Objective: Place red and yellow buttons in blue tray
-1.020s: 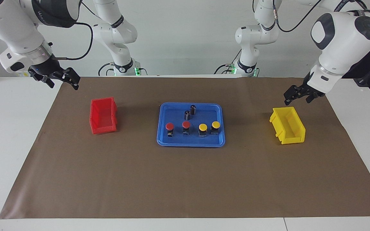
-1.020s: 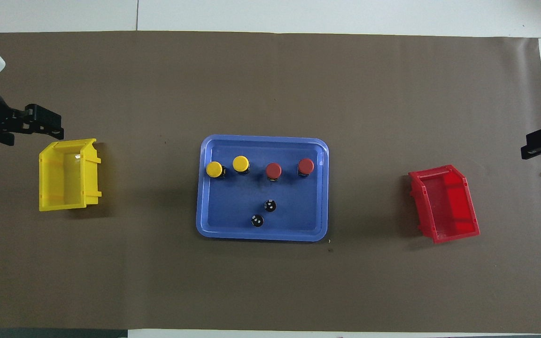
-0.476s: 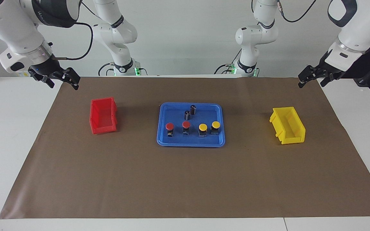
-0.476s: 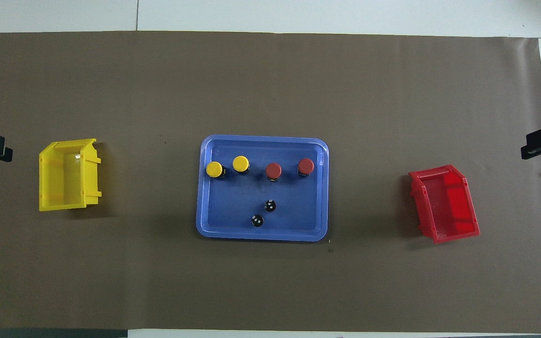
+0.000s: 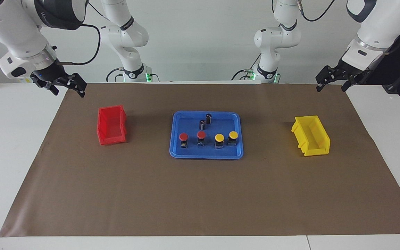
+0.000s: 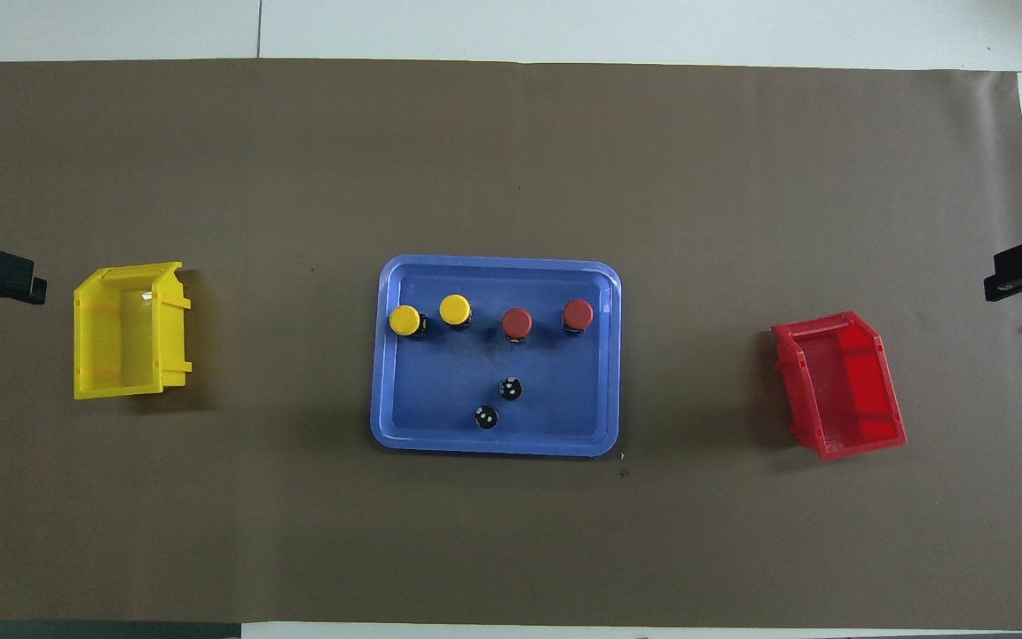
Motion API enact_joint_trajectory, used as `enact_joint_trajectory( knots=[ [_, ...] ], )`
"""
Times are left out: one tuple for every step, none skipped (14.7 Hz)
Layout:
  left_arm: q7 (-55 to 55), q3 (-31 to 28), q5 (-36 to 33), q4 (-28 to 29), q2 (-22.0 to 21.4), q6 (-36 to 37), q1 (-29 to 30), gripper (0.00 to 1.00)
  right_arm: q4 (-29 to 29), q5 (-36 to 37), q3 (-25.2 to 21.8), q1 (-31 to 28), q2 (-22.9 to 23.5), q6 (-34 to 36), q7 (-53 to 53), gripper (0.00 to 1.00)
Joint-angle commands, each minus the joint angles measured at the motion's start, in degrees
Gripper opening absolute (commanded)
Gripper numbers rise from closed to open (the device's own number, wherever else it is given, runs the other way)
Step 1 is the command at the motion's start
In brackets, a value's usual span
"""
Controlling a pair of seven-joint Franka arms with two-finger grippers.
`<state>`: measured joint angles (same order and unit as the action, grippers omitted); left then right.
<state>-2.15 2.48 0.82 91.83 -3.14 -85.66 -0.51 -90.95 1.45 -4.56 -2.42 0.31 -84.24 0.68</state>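
With all four buttons [image 5: 208, 138] standing in the blue tray [image 5: 175, 152] mid-surface, and left gripper [image 5: 332, 79] and right gripper [image 5: 64, 85] hanging jaws wide and empty over the middles of the left and right edges, a little further reach risks toppling none.

1. The blue tray [image 5: 175, 139] looks like smooth moulded plastic with a slight sheen.
2. Red bin [image 5: 111, 125] and yellow bin [image 5: 311, 135]: same deal, glossy hard plastic.
3. Button caps, red [image 5: 183, 136] and yellow [image 5: 233, 134], look like smooth plastic on black-and-silver bases.
4. The brown sheet [image 5: 200, 194] on the surface is matt, paper-like.
5. Arm shells [image 5: 19, 31] are glossy white.
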Motion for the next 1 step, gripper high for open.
enact_joint_trajectory(
  knots=[
    [-0.6, -0.8, 0.1, -0.1, -0.2, -0.6, -1.0, 1.00, -1.3, -0.1, 0.0, -0.1, -1.0, -0.9, 1.1, 1.00]
  ],
)
